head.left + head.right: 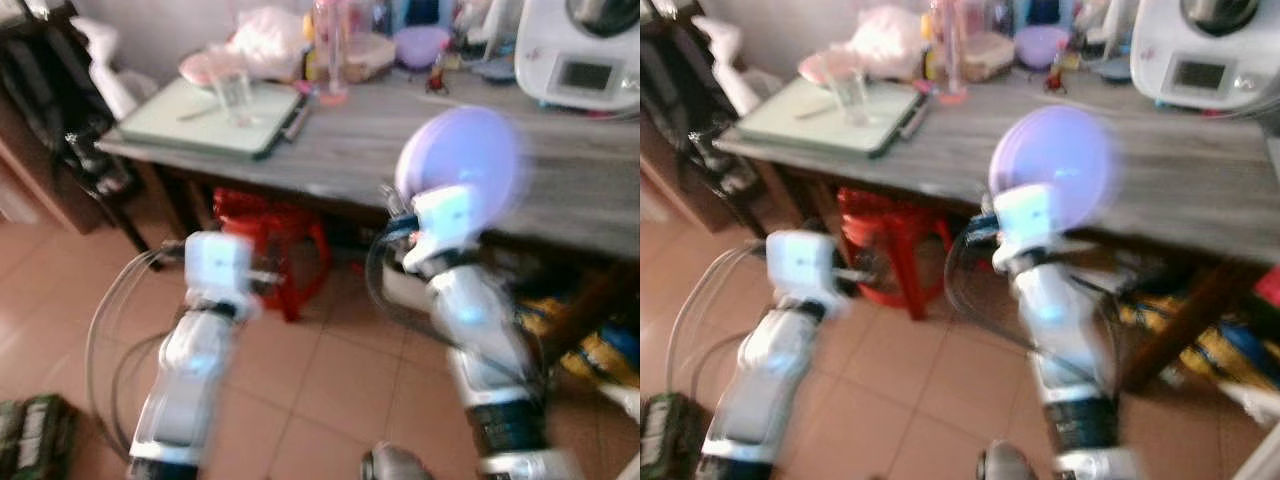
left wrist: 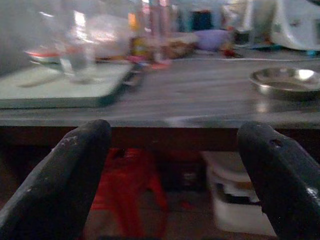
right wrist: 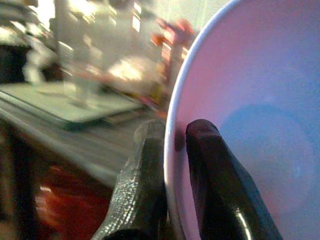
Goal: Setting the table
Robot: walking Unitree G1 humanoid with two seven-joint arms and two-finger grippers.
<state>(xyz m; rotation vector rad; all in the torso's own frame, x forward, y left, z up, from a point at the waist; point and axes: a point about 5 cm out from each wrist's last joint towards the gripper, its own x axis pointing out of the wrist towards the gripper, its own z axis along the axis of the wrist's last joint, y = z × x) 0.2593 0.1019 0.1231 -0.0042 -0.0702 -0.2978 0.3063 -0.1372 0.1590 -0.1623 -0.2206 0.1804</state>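
Right arm raised forward, wrist bent up; right gripper (image 3: 172, 135) pinched tight, fingers (image 3: 142, 175) one each side of rim of lilac bowl (image 3: 260, 110); left arm lower, reaching forward; left gripper (image 2: 172, 165) spread wide, nothing between jaws.

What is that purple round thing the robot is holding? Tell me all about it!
It is a pale purple bowl, smooth and plain, probably plastic. It is tipped up on its edge, with its open inside facing the head camera. The right gripper pinches its rim, one black finger outside, one inside. It is held up in the air at the front edge of the grey wooden table, touching nothing else. It looks empty inside. The picture is blurry, so finer details cannot be told.
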